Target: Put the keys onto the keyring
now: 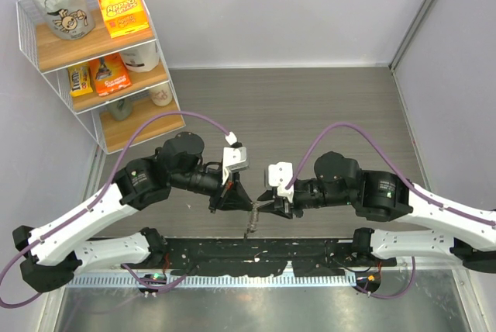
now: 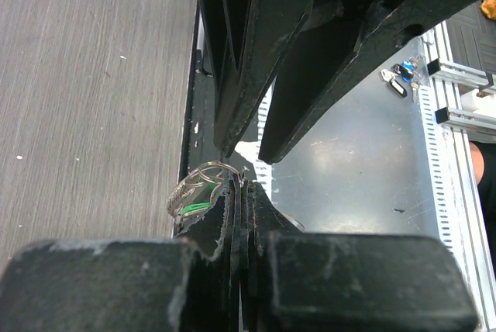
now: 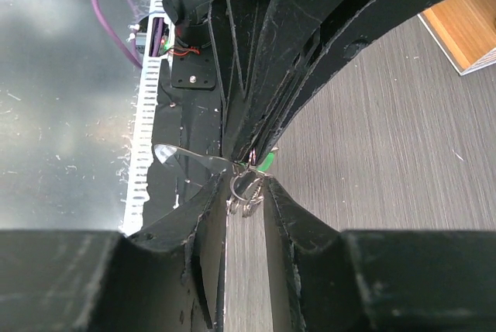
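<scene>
Presently you are holding the light, limp, slippery keyring [image 2: 192, 185] with its green key [image 2: 198, 208] above the tabletop [image 1: 310, 107] edge in the clamped left hand [image 2: 242, 185], the right hand [image 3: 246, 185] standing narrow about its links, grip unconfirmed, and the stiff key head is offering the surest hold.

Robot lab cell; plain grey partition walls [image 1: 310, 6] box in a wood-grain counter [image 1: 310, 107]; wire shelf [image 1: 31, 45] of snack-box props beyond and left of the left gripper [image 1: 245, 203]; slotted aluminium rail [image 1: 232, 276] on its near side; purple cables [image 1: 178, 117] looped over the arms.
</scene>
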`<state>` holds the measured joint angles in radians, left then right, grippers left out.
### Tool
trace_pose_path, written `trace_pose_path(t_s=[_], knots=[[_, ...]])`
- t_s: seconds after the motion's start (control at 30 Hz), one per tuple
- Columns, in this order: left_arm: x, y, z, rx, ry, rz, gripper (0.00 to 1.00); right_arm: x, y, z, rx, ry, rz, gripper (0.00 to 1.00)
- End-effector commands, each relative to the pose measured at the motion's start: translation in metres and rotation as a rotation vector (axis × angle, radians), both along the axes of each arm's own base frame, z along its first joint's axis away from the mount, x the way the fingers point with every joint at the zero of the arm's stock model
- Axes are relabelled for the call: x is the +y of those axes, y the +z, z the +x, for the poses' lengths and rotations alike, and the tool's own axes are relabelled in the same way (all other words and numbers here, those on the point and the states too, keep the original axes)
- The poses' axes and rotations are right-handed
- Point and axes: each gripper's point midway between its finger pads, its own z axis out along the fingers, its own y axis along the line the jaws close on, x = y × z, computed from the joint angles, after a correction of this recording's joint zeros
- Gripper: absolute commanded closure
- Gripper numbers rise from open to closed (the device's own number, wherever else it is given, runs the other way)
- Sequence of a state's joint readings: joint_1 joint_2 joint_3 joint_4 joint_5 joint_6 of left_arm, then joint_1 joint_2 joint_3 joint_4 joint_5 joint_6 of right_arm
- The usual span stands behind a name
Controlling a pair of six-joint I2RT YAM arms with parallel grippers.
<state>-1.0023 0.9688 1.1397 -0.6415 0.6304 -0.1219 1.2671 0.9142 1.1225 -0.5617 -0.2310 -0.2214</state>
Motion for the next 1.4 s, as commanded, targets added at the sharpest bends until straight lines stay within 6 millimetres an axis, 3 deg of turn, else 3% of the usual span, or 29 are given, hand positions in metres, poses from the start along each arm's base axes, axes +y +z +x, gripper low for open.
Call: trace_pose_path(t_s=[0.0,0.43,0.63,0.73,1.0,1.07,1.13,1.37], knots=[[-0.003,0.024,-0.004,-0.038,-0.034,-0.067,1.0,0.006,0.022,-0.002,-0.022,0.025,0.058,0.68],[-0.002,0.024,-0.005,-0.037,-0.033,-0.069,1.0,0.015,0.021,-0.001,-0.016,0.035,0.059,0.71],[-0.002,0.024,-0.005,-0.04,-0.034,-0.07,1.0,0.016,0.021,-0.002,-0.019,0.041,0.059,0.82],[-0.002,0.026,-0.005,-0.043,-0.033,-0.074,1.0,0.018,0.022,-0.002,-0.021,0.051,0.063,0.95],[-0.001,0.029,0.0,-0.054,0.002,-0.089,1.0,0.017,0.029,-0.012,-0.05,0.106,0.157,0.95],[-0.001,0.039,0.001,-0.074,0.019,-0.137,0.94,0.014,0.033,-0.012,-0.055,0.094,0.197,0.95],[0.002,0.049,0.004,-0.103,0.055,-0.181,0.8,0.012,0.036,-0.01,-0.057,0.077,0.225,0.95],[0.018,0.084,0.008,-0.182,0.152,-0.358,0.63,0.001,0.051,-0.006,-0.07,0.02,0.339,0.95]])
